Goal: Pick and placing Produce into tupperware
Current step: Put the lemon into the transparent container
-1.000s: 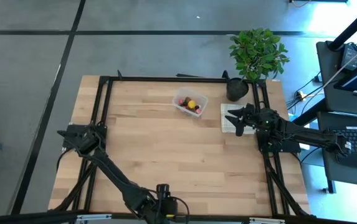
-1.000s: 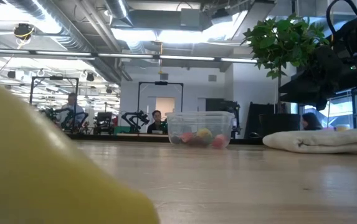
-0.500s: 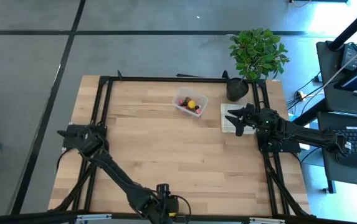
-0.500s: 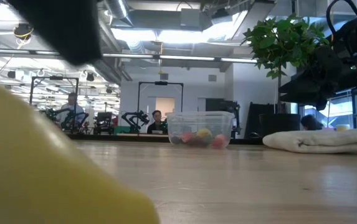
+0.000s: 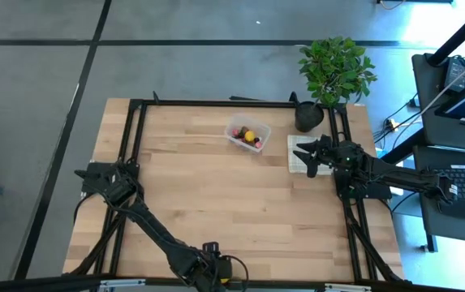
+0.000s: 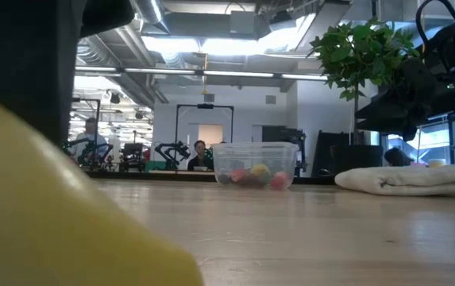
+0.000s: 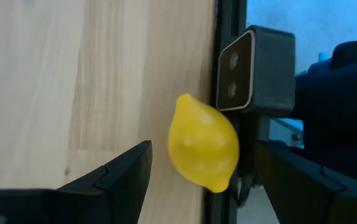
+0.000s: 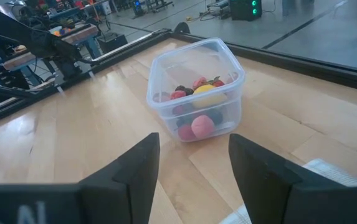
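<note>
The wooden bench (image 5: 216, 195) carries a clear tupperware (image 5: 247, 135) with produce. A beige cloth (image 5: 298, 154) lies beside it. A yellow lemon (image 7: 203, 150) rests at the edge.

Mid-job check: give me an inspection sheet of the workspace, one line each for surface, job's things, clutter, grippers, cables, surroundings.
Surface: wooden table in a black frame.
Job's things: clear tupperware holds red, dark and yellow produce; one lemon lies loose at the table's near edge, beside the low camera.
Clutter: checked cloth; potted plant at the far right corner.
Grippers: left gripper open, fingers either side of the lemon, not touching; right gripper open over the cloth, facing the tupperware.
Cables: nothing seen on the table.
Surroundings: people at benches behind; desk with keyboard to the right.
</note>
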